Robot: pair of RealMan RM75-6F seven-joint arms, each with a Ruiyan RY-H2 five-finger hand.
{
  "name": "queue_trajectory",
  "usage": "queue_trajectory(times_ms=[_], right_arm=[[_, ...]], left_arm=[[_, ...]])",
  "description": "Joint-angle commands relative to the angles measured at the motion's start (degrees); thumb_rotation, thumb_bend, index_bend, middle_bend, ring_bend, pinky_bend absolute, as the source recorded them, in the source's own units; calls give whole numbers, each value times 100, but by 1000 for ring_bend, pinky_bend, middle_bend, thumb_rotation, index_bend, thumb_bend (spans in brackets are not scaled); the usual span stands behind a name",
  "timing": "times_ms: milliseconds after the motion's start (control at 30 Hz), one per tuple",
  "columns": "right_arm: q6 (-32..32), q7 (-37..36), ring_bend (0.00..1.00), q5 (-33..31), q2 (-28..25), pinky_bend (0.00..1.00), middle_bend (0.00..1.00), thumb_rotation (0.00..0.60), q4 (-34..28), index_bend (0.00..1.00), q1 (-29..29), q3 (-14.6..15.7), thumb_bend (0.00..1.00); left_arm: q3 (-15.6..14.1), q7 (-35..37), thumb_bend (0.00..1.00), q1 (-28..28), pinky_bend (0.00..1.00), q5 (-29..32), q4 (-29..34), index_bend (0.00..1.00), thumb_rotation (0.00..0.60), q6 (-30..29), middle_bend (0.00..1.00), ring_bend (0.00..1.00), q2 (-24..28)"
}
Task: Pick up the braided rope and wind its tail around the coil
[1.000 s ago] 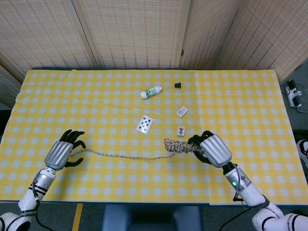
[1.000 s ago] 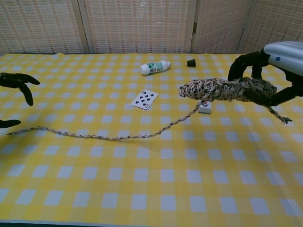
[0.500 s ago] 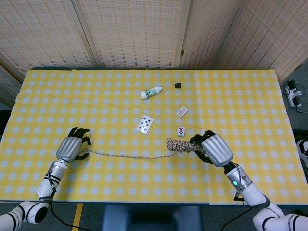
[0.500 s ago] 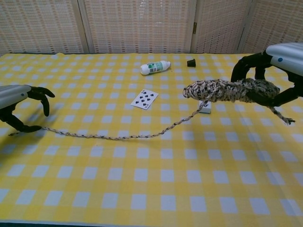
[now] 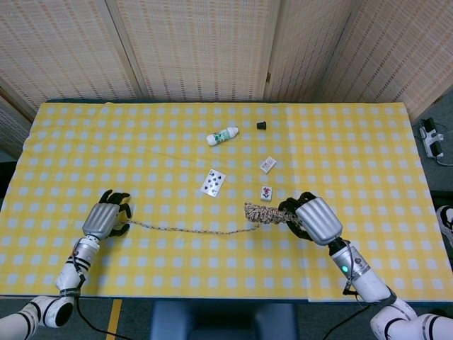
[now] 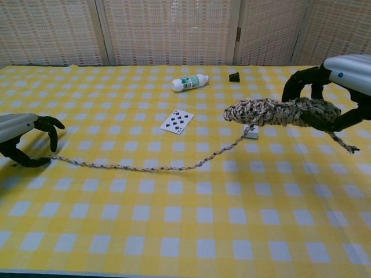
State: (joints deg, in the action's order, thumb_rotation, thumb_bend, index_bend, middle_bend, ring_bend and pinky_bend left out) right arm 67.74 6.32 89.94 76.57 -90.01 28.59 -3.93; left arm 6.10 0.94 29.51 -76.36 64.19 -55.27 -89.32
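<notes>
The braided rope's coil [image 5: 260, 213] [image 6: 272, 112] is held off the table by my right hand [image 5: 313, 219] [image 6: 339, 87], whose dark fingers wrap its right end. A short frayed end [image 6: 342, 142] dangles below that hand. The long tail [image 5: 191, 230] [image 6: 145, 168] drops from the coil and lies leftward across the yellow checked cloth. My left hand [image 5: 106, 216] [image 6: 23, 139] sits low over the tail's far end [image 6: 55, 156], fingers and thumb arched around it with a gap showing. The very tip is hidden under that hand.
A playing card [image 5: 213, 182] [image 6: 177, 121] lies behind the tail. A mahjong tile [image 5: 266, 192] [image 6: 251, 132] sits under the coil. Another small tile [image 5: 267, 164], a white bottle [image 5: 222, 135] [image 6: 190, 83] on its side and a black cap [image 5: 261, 125] [image 6: 234, 76] lie further back.
My left hand has moved right and down onto the tail's end, its fingers curling around it. The right hand and coil have barely shifted.
</notes>
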Motion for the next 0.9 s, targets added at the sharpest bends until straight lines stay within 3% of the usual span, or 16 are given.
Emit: queue_trajectory(times_ms=[33,600,900], right_arm=[[-7,8,579,-12,4,355,538,600,4,586,1,3,687],[-8,-36,576,-82,60,355,538,600,84,586,-3,7,686],[42,-125,577,-62,84,354,538,600,136,586,-22,22,686]], left_arm=[[-10,25,385,19,0,12,-64,542,600,25,193,151,-45],[-44,58,438,86,0,102,-196,579,600,153,195,153,-124],[-52,187,463,66,0,-23,-244,625,600,-58,218,171,-166]])
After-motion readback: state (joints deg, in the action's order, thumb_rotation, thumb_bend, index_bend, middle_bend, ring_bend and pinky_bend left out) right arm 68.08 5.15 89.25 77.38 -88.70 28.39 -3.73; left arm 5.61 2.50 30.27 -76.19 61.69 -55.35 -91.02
